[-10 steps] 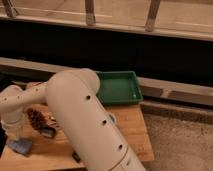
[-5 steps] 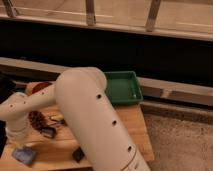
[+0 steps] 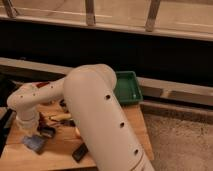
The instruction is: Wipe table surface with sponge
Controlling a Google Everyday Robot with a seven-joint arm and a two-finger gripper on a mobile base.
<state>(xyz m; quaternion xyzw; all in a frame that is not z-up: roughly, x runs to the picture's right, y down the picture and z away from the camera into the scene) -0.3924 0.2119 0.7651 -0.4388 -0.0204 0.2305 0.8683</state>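
wooden table surface (image 3: 131,125), end effector (image 3: 33,136) closed above sponge (image 3: 34,144)

One desk (image 3: 135,127), one green tray (image 3: 127,87), one blue-grey sponge (image 3: 34,143), one black block (image 3: 80,152) (near the front edge), and one end effector (image 3: 31,134) above the sponge.
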